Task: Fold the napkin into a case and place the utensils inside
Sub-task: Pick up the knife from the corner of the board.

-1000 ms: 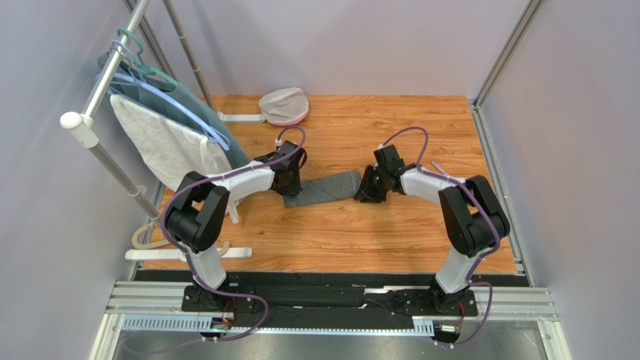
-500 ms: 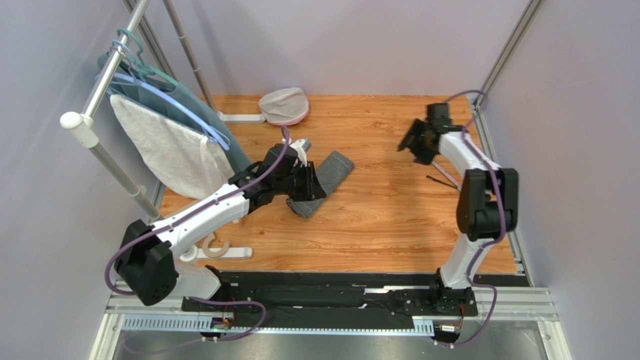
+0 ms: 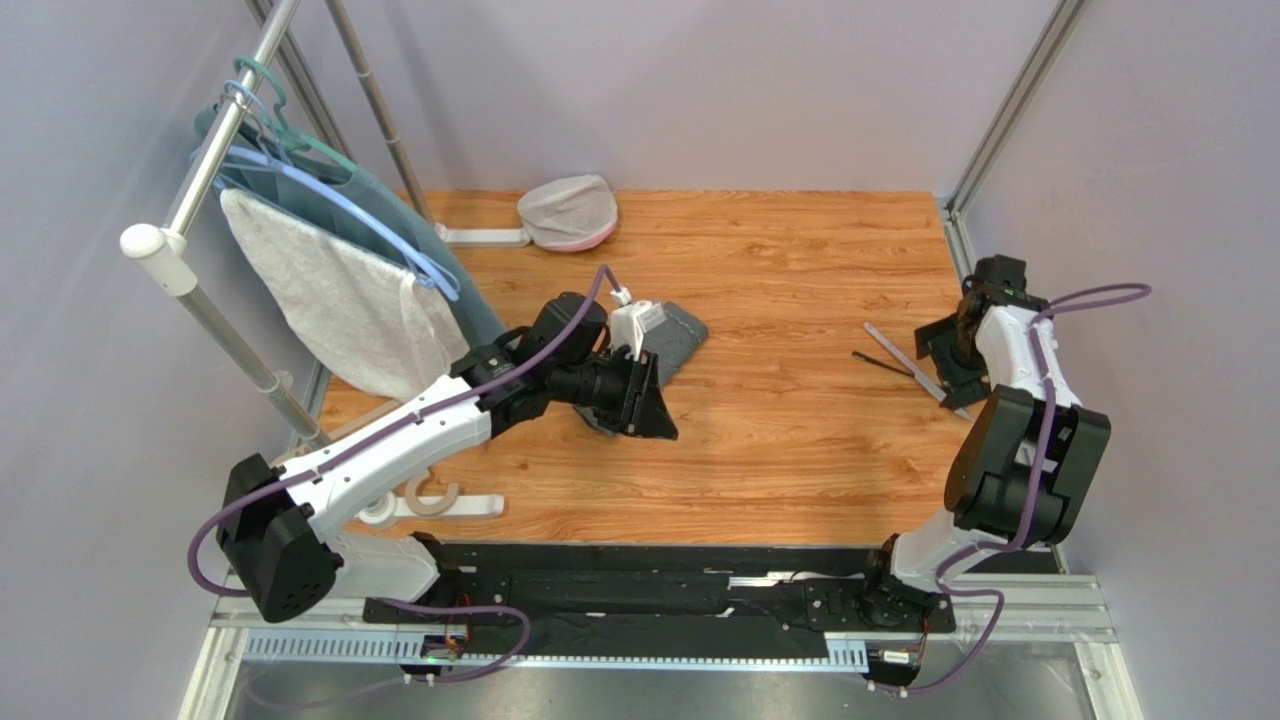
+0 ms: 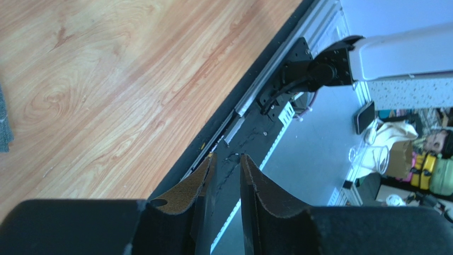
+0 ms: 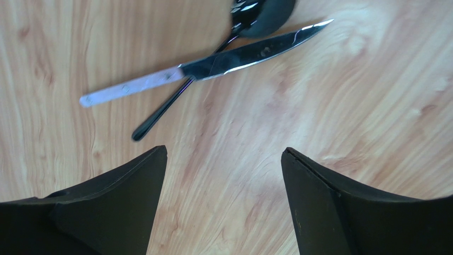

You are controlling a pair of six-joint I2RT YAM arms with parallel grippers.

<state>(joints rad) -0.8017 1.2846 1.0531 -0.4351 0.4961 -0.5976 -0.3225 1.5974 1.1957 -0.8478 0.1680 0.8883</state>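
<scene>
Our left fingers (image 4: 183, 192) are hovering slightly parted, gripping nothing, just beside the folded grey napkin (image 3: 679, 333) lying mid-tabletop (image 3: 781, 450). Farther right, our right fingers (image 5: 122, 196) are hanging spread wide above a silver knife (image 5: 212, 64) crossing a black spoon (image 5: 268, 13).

bench (image 3: 781, 435): wood-grain | centre-left: folded dark grey case (image 3: 684, 333) | right edge: knife (image 5: 212, 65) crossing black spoon (image 5: 169, 107) | far edge: pale cloth cap (image 3: 568, 210)

A robotics lab test cell: plain grey panels (image 3: 691, 90) and aluminium framing (image 3: 1020, 93) box in a wood-grain counter (image 3: 781, 435), with the cabled left arm (image 3: 394, 438) and right arm (image 3: 1037, 353) bolted to a black base rail (image 3: 661, 600).
</scene>
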